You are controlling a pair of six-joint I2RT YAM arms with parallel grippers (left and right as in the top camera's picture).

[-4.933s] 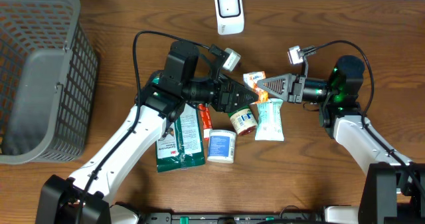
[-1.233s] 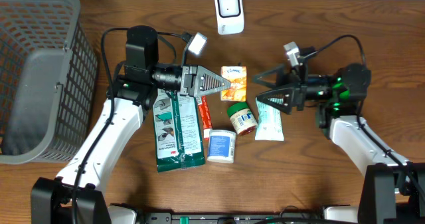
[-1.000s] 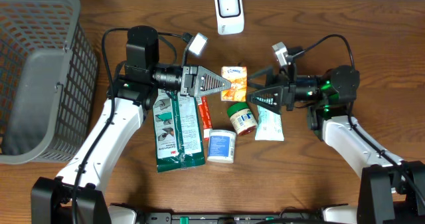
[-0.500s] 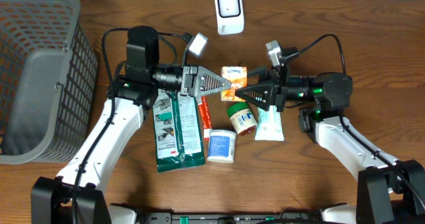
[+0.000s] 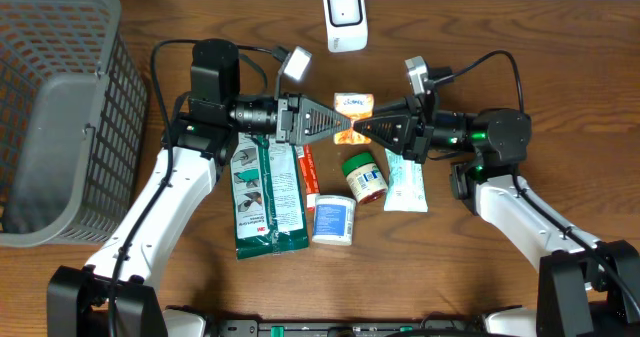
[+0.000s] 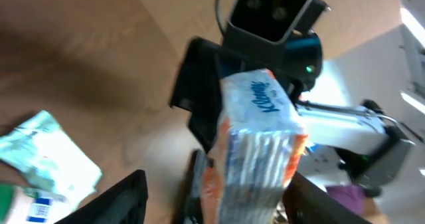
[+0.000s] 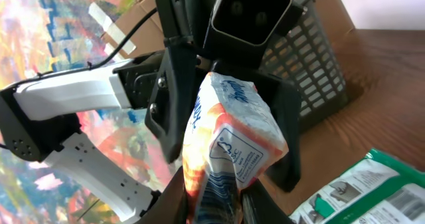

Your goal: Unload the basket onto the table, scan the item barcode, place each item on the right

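Orientation: pointing long axis of tissue pack [image 5: 353, 103] toward scanner [image 5: 345, 17], crosswise to both arms; showing Kleenex logo end farthest from the fingers in both wrist views. Hanging in mid-air above table [image 5: 600, 67], between the two arms' tips. Pinching its middle with right gripper [image 5: 365, 128], fingers closed against it. Flanking it with left gripper [image 5: 340, 125], fingers spread wide either side. Changing since half a second ago: letting go on the left, clamping on the right, hiding more of the pack from overhead. Resting on brown wood: green pouch [image 5: 268, 202], green-lidded jar [image 5: 365, 177], white tub [image 5: 333, 219], pale sachet [image 5: 405, 182]; grey basket [image 5: 60, 107] at left. Showing multicolour painted wall [image 7: 40, 24] behind in right wrist view.
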